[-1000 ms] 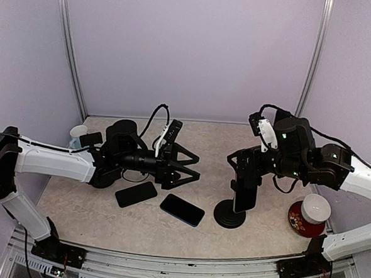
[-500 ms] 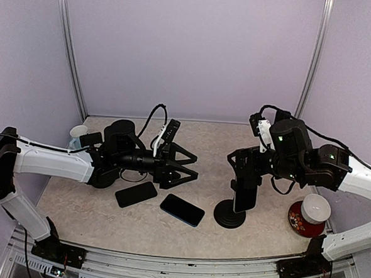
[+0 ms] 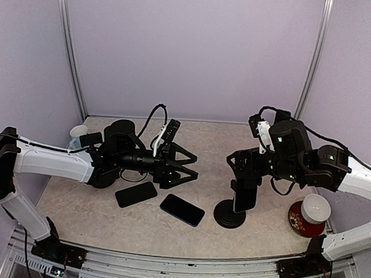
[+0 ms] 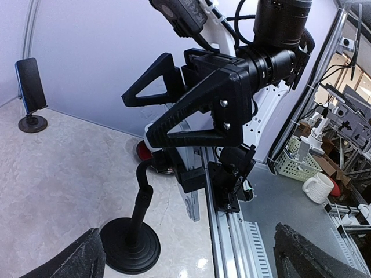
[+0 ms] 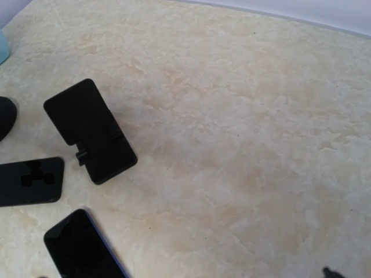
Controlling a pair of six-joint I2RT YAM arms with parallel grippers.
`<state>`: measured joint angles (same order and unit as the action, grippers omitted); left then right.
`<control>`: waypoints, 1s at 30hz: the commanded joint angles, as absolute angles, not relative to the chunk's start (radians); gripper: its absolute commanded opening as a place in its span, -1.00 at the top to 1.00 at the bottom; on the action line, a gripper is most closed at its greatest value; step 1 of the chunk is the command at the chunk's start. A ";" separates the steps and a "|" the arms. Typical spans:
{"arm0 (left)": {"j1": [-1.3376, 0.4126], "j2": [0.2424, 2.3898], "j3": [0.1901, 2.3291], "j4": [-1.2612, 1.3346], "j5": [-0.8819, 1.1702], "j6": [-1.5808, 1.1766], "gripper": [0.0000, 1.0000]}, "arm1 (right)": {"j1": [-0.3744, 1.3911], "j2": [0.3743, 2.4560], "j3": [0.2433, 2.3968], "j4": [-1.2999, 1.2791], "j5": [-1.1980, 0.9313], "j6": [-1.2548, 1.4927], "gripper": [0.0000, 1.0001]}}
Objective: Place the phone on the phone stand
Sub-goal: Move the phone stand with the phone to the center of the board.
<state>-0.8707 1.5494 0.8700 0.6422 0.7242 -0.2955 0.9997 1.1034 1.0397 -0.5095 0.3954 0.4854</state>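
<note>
Two phones lie flat on the table: a black phone (image 3: 135,194) (image 5: 29,180) and a dark phone with a blue edge (image 3: 182,209) (image 5: 81,250). The phone stand (image 3: 229,213) (image 4: 130,242) has a round black base, a bent pole and an empty black cradle plate (image 5: 90,130). My left gripper (image 3: 195,166) (image 4: 194,260) hovers open just behind the phones, pointing at the stand. Open too, my right gripper (image 3: 245,174) (image 4: 136,116) hangs right above the stand's cradle and holds nothing.
A red dish with a white cup (image 3: 309,214) sits at the right, close to the stand. A pale blue cup (image 3: 77,132) stands at the far left behind the left arm. In the left wrist view a second small stand holding a phone (image 4: 29,87) stands by the wall.
My left gripper has drawn back slightly to the left. The right arm has shifted a little above the stand. The phones and the stand have not moved.
</note>
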 commanded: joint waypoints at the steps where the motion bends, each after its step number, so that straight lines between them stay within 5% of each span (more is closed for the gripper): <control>1: -0.867 1.542 0.866 0.670 0.715 -0.305 -0.98 | 1.016 1.115 1.021 -0.505 0.383 0.493 -1.00; 10: -0.867 1.537 0.859 0.675 0.715 -0.306 -0.97 | 1.017 1.103 1.005 -0.518 0.417 0.514 -0.97; 20: -0.870 1.542 0.848 0.693 0.712 -0.317 -0.98 | 1.017 1.104 1.016 -0.504 0.429 0.509 -0.29; 30: -0.864 1.526 0.841 0.680 0.707 -0.307 -0.97 | 1.016 1.145 1.117 -0.491 0.516 0.403 -0.14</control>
<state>-0.8707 1.5494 0.8520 0.6659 0.7170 -0.3119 1.0119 1.1336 1.0416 -0.5159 0.4278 0.4770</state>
